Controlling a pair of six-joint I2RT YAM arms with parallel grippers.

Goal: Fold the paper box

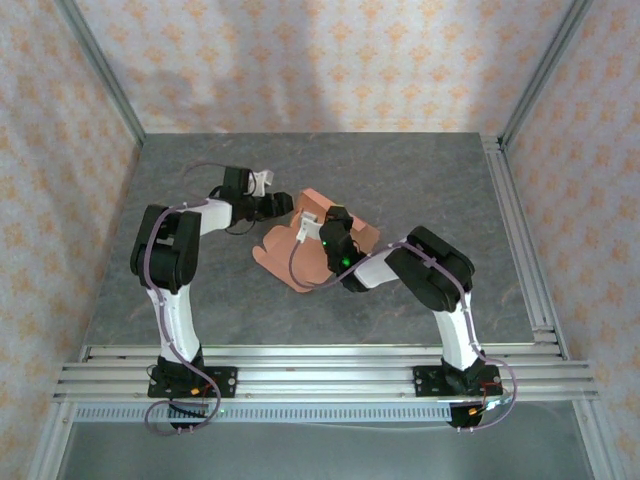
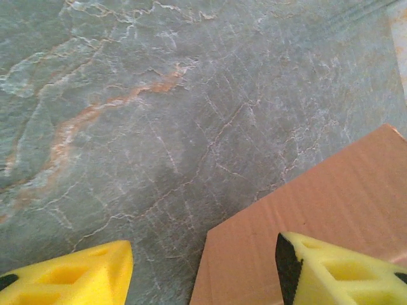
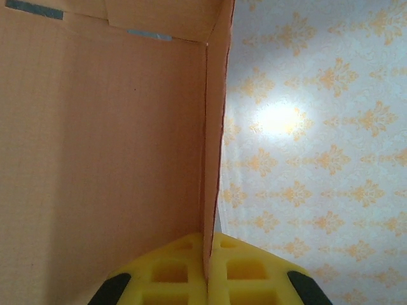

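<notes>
In the top view, the left arm rises from its base on the rail (image 1: pixel 320 365) at the near edge and bends to the right over the grey table (image 1: pixel 400 180). The left gripper (image 1: pixel 283 206) points at the left side of the box (image 1: pixel 285 255) and ends just beside a raised panel. From the left wrist, the left gripper (image 2: pixel 203 244) is spread wide. One yellow finger (image 2: pixel 82 276) sits low on the left over bare marbled table (image 2: pixel 159 114). The other finger (image 2: pixel 337 267) sits low on the right over a flat stretch of the box (image 2: pixel 318 210). I cannot tell whether that finger touches the card.

The box lies near the middle of the table, a little nearer the arms than the back wall (image 1: pixel 320 60). It is salmon-pink card. A flat flap with rounded corners spreads towards the near left, and other panels stand up around the far and right sides.

The right arm reaches in from the lower right with its elbow bent. The right gripper (image 1: pixel 312 222) is over the middle of the box. From the right wrist, the right gripper (image 3: pixel 207 254) is pressed together on the thin edge of an upright card wall, which stands between the two yellow fingers (image 3: pixel 254 276). A broad inner face of the box (image 3: pixel 114 159) takes up the left of that view, with a second panel meeting it at the top. To the right of the pinched wall is patterned wallpaper (image 3: pixel 305 159) with a bright glare spot.
</notes>
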